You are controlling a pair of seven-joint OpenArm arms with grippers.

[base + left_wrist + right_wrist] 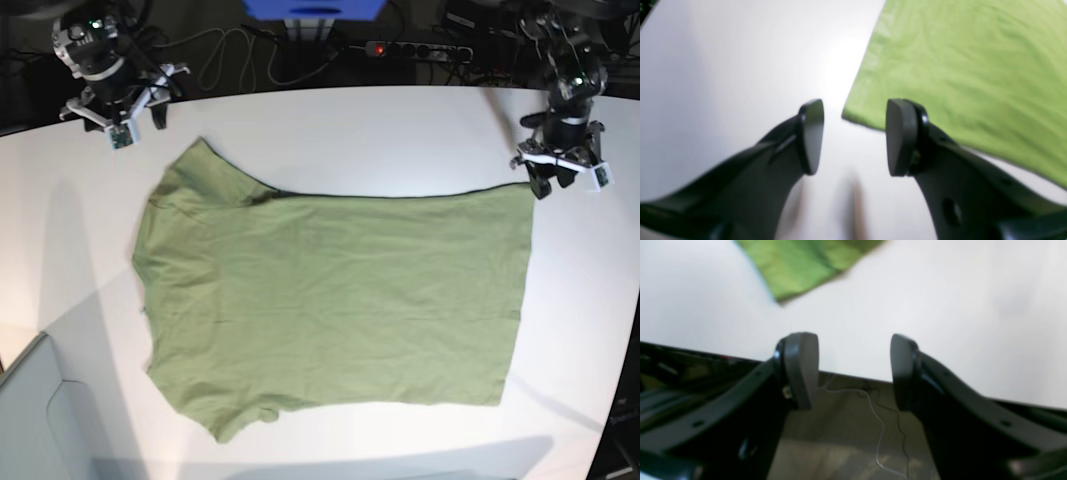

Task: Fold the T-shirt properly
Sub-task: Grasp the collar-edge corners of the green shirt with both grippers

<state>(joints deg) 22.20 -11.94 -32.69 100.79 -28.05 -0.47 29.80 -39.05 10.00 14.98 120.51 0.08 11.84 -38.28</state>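
The olive-green T-shirt [330,300] lies flat on the white table [400,130], with a straight folded edge along its far side and a sleeve at the far left. My left gripper [853,133] is open and empty. It hovers just off the shirt's far right corner [957,66], and in the base view it [545,183] is at the right. My right gripper [853,370] is open and empty over the table's far edge, apart from the sleeve tip [800,263]. In the base view it [140,125] is at the far left.
A power strip [420,48] and cables [230,55] lie behind the table's far edge. A blue object [315,8] stands at the back. A grey box [40,420] sits at the front left corner. Floor and thin cables [880,426] show below the table edge.
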